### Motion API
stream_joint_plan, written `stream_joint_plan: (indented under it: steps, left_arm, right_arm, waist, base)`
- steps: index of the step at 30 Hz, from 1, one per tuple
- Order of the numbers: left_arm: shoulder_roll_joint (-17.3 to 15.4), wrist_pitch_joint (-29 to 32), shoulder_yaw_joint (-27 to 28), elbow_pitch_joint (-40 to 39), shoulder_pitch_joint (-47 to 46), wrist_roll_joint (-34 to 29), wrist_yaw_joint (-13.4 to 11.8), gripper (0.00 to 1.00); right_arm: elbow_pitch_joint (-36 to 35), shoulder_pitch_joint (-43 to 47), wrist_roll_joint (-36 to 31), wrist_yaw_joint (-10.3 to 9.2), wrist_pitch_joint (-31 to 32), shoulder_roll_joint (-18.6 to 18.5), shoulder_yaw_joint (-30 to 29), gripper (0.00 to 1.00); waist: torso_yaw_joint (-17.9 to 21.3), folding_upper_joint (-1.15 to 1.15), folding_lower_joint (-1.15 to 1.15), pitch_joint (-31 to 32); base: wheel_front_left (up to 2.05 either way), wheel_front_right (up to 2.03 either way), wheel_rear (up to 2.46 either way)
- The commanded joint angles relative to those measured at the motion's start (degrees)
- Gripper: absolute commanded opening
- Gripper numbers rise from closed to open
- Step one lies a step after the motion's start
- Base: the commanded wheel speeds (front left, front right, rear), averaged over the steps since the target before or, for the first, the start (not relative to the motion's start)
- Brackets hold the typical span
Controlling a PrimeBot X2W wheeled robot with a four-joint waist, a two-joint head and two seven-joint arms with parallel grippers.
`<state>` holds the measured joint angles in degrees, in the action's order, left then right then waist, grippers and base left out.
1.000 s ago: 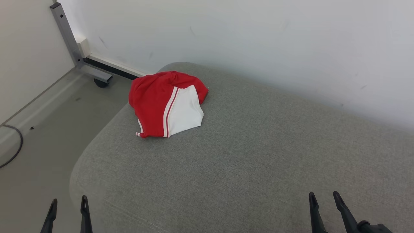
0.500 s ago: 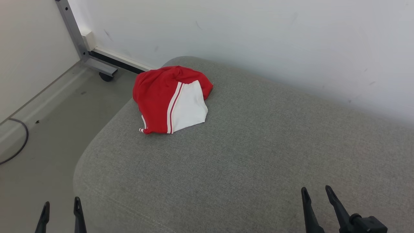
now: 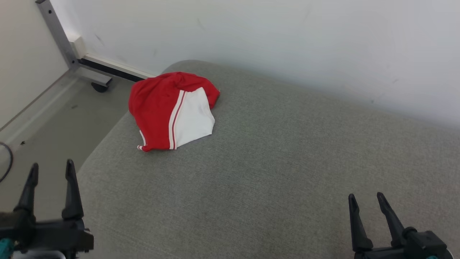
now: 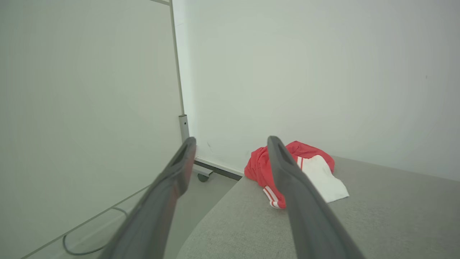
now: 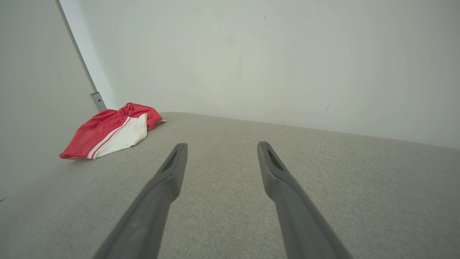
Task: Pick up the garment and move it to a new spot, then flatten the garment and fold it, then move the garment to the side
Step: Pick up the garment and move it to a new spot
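**Head view.**
- Item 1: left gripper (image 3: 51, 164), fingers spread, holding nothing.
- Item 2: right gripper (image 3: 366, 196), fingers spread too, empty.
- Item 3: garment (image 3: 161, 108), red with a white panel and stripes, likely sports shorts. It is heaped on the grey cushion (image 3: 280, 169). It lies ahead of my left gripper and somewhat to its right, well apart. From my right gripper it is far ahead and far to the left.
- Item 4: metal frame leg (image 3: 54, 32) and cable (image 3: 12, 160), both on the floor side, the leg far ahead of my left gripper, the cable to its left.
- Change noted: the whole picture has shifted over the last second, which I put down to the head moving. The heap keeps its shape and its corner of the cushion. My left gripper now stands further up the view, with its body showing. The right looks much as it did.
- I judge this the opening of the reach, left arm leading, with pick-up not yet begun.

**Left wrist view.**
- Left gripper (image 4: 231, 138): fingers apart.
- Garment (image 4: 323, 180): ahead, partly hidden behind the right finger, not touching.

**Right wrist view.**
- Right gripper (image 5: 219, 144): fingers apart, bare cushion between them.
- Garment (image 5: 111, 133): far ahead, off beyond the left finger.
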<state>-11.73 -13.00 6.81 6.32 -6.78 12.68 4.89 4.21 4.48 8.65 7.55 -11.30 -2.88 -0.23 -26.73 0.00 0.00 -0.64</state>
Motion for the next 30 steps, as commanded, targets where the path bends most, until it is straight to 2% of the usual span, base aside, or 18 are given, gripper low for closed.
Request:
stream_joint_plan:
  steps: [1, 10, 13, 16, 30]
  left_arm:
    - [-0.16, 0.25, 0.17, 0.15, -1.19, 0.17, 0.07, 1.00]
    - [-4.17, 0.04, 4.22, 4.84, -14.86, 3.75, -0.39, 1.00]
    - [-5.91, 0.48, 5.24, 6.49, -19.44, 5.00, -0.14, 1.00]
    - [-7.88, 0.73, 6.88, 8.27, -23.82, 5.90, -0.94, 1.00]
    - [-16.60, 6.89, 5.82, 21.08, -37.69, 8.09, 1.05, 1.00]
  right_arm:
    - [-0.34, -0.61, -0.59, -0.14, 0.17, -0.12, -0.10, 1.00]
    - [-4.52, -4.95, -2.07, -0.14, 1.59, -1.31, -1.91, 1.00]
    - [-5.64, -6.37, -2.22, -0.14, 1.43, -1.62, -2.72, 1.00]
    - [-6.72, -7.65, -2.42, -0.14, 1.37, -1.67, -3.30, 1.00]
    - [-10.73, -11.47, -3.13, -0.14, 1.04, -1.37, -4.38, 1.00]
  waist:
    - [5.09, 0.00, 0.00, -4.85]
    - [15.31, 0.00, 0.00, -15.61]
    - [17.95, 0.00, 0.00, -19.03]
    - [20.21, 0.00, 0.00, -21.84]
    - [26.82, 0.00, 0.00, -30.00]
  base:
    - [0.00, 0.00, 0.00]
    - [0.00, 0.00, 0.00]
    - [0.00, 0.00, 0.00]
    - [0.00, 0.00, 0.00]
    - [0.00, 0.00, 0.00]
